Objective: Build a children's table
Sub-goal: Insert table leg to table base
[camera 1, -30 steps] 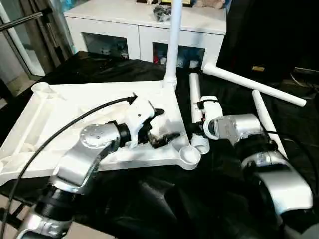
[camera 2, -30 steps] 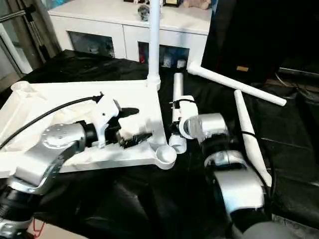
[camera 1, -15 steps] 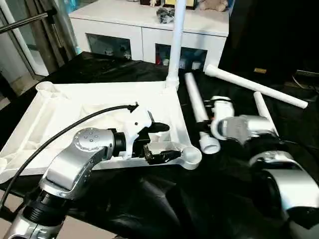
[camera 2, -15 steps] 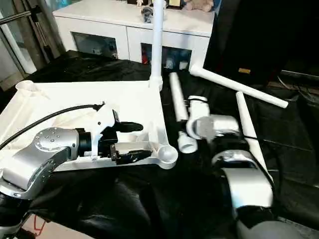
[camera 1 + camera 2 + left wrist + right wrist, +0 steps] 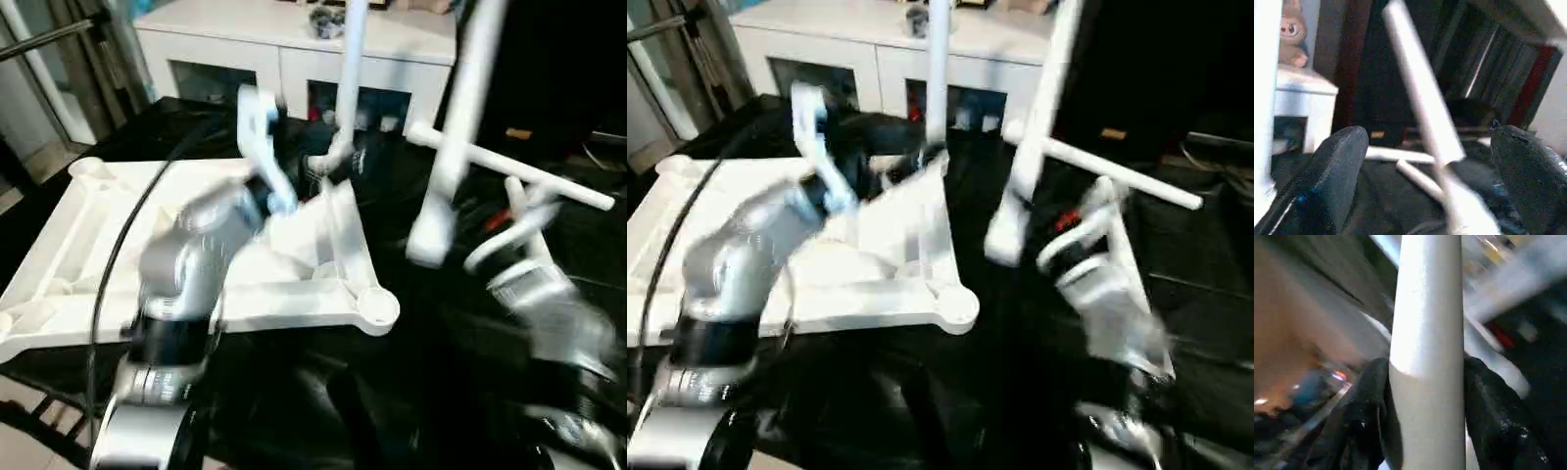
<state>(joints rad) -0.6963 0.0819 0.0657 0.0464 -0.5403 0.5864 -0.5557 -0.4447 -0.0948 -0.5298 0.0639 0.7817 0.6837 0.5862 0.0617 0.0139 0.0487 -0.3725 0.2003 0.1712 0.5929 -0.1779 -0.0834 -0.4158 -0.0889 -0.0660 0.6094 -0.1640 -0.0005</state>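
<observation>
The white tabletop (image 5: 196, 284) lies upside down on the black-draped desk (image 5: 392, 411), ribbed underside up. One leg (image 5: 348, 78) stands upright in the far corner socket, so that leg looks fitted. The near right socket (image 5: 377, 305) is bare, and so are the sockets along the left side (image 5: 86, 168), so three legs seem left to mount.

The right claw (image 5: 1425, 396) is clamped around a second leg (image 5: 453, 147), black fingers (image 5: 1498, 411) pressed on both sides of the tube. That leg is held clear of the desk and nearly upright, its lower end hanging to the right of the tabletop, not over any socket yet. Two more legs (image 5: 509, 168) lie on the cloth behind it, one across the other's far end.

The left claw (image 5: 1425, 181) stands wide and grips nothing; it is raised near the base of the mounted leg.

Behind the desk, a white glass-door cabinet (image 5: 284, 49) holds small items behind its panes, too blurred to name; a plush toy (image 5: 1290, 41) sits on top.
</observation>
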